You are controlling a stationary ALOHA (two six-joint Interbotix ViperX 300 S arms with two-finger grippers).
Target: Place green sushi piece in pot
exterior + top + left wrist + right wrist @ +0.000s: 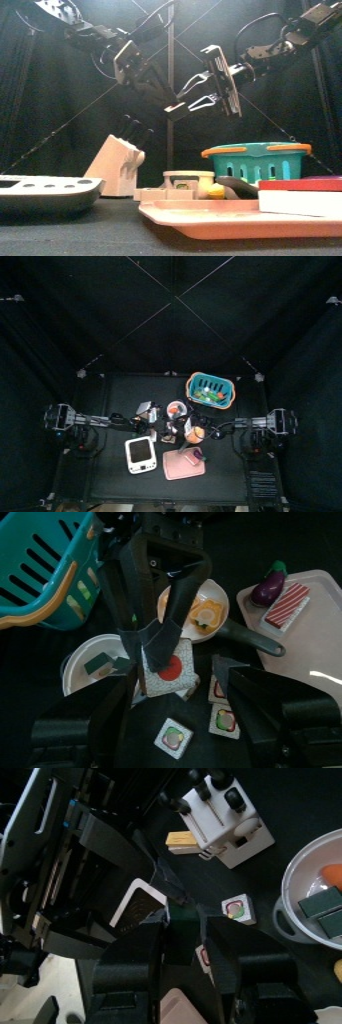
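Above the table, right gripper (203,88) parted (apparently empty); teal basket (257,161) farther back

A white pot (297,896) holds green and orange pieces.

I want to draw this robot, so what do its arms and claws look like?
Both arms are black, thin and jointed, with looping black cables along them. The left gripper and right gripper each end in two black jaws, the right one's built like open frames with lighter edges.
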